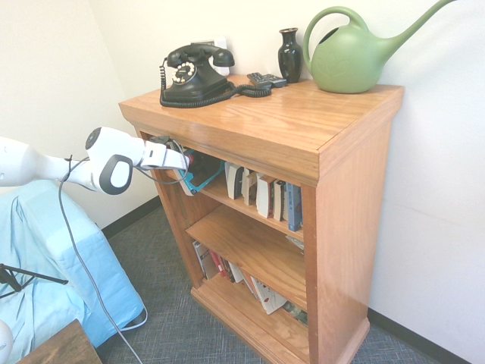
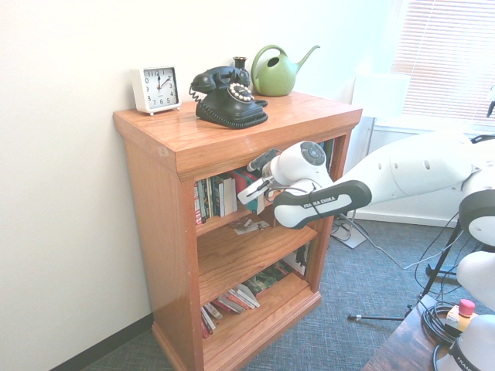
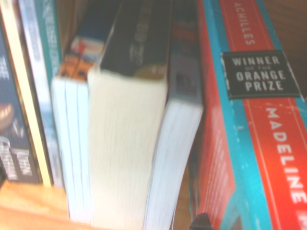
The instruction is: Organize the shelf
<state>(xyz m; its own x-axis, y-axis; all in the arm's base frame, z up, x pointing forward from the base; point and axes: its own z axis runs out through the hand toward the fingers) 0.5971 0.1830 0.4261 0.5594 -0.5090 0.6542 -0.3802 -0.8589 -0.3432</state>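
Three tiers: shelf [image 1: 333, 144] of orange-brown wood, filling the middle of both exterior views, against a pale wall on grey carpet.
Top board: black dial telephone [image 1: 195, 74] at upper centre of the first exterior view, dark vase [image 1: 289, 54] and green watering can [image 1: 356, 53] to its right, small dark remote [image 1: 265, 79] between phone and vase; white square clock [image 2: 156, 88] at upper left in the second exterior view.
Upper tier: row of upright books [image 1: 265, 196]; red and teal book [image 3: 254, 139] at the right of the wrist view, print reading "Winner of the Orange Prize".
Middle tier: mostly bare board, a few loose papers [image 2: 251, 226] lying flat.
Bottom tier: books [image 2: 232, 300] leaning and lying slanted.
Arm: white, entering from the left edge in the first exterior view, from the right edge in the second.
Gripper [image 2: 254, 192]: clenched at the mouth of the upper tier, tilted downward, right against the red and teal book; that book sits between the fingers.
Lower left, first exterior view: light blue cloth [image 1: 53, 265] draped over something low.
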